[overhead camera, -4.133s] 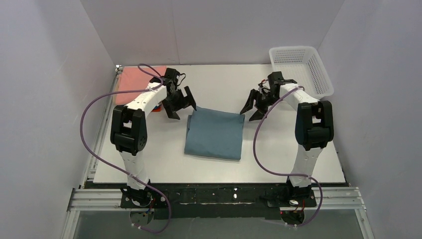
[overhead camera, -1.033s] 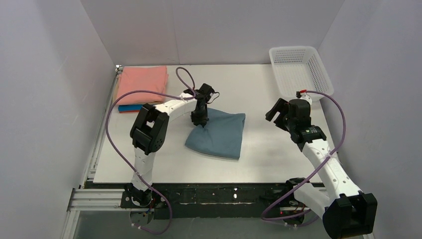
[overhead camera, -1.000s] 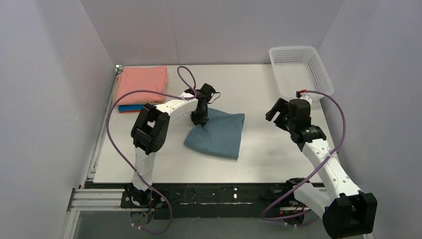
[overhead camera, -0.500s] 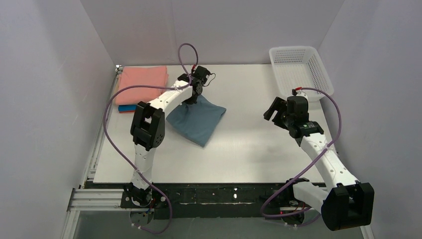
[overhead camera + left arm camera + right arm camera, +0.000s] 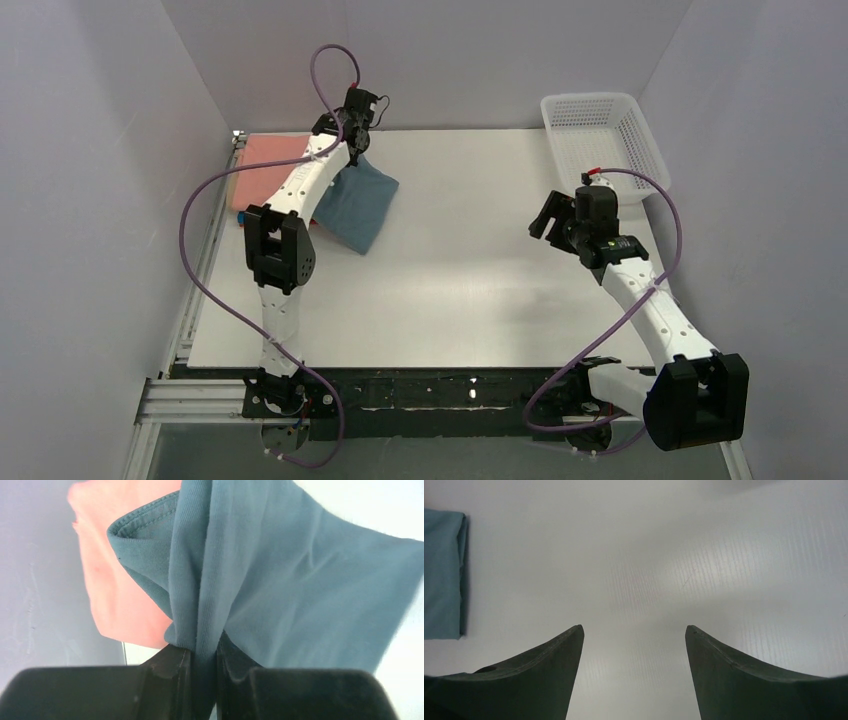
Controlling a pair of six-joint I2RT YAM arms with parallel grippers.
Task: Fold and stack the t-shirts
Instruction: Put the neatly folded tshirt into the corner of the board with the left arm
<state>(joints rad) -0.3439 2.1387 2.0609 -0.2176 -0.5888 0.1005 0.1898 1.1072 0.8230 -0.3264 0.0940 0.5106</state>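
The left pincer [image 5: 352, 158] is pressed together on a bunched fold of the large dusty blue-grey cloth t-shirt [image 5: 358, 205], at the far left of the white table [image 5: 480, 290]. In the left wrist view the two black fingers [image 5: 172, 667] pinch the hemmed cloth between them, and the rest of the shirt fans out past them in soft creases. The salmon-pink folded t-shirt [image 5: 262, 165] lies just beside it against the left wall, partly behind the blue-grey cloth in the wrist view. The right pincer [image 5: 553, 216] hangs over bare table on the right side, its dark fingers [image 5: 549, 660] spread wide and holding nothing. A white plastic mesh basket [image 5: 600, 135] sits in the far right corner.
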